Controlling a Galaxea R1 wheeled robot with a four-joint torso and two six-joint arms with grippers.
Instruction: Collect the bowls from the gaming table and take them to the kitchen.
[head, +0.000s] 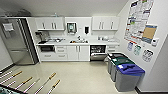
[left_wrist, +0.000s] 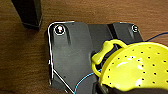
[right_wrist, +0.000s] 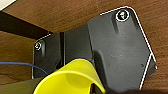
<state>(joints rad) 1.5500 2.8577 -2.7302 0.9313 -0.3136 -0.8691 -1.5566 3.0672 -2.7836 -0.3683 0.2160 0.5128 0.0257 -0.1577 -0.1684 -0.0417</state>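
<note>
Ahead I saw the kitchen (head: 75, 47); wall posters (head: 138, 18) were unreadable. A yellow perforated bowl (left_wrist: 135, 67) showed at my left wrist; grip state unclear for both grippers.

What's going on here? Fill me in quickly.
The robot faces the kitchen with white cabinets, a steel sink in the white countertop and an open dishwasher. Grey bins with black, green and blue lids stand along the right wall, and the table-football rods lie at the near left. A bright yellow perforated bowl with a handle sits large in the left wrist view, and a yellow curved piece in the right wrist view. Whether either gripper grips them cannot be told.
</note>
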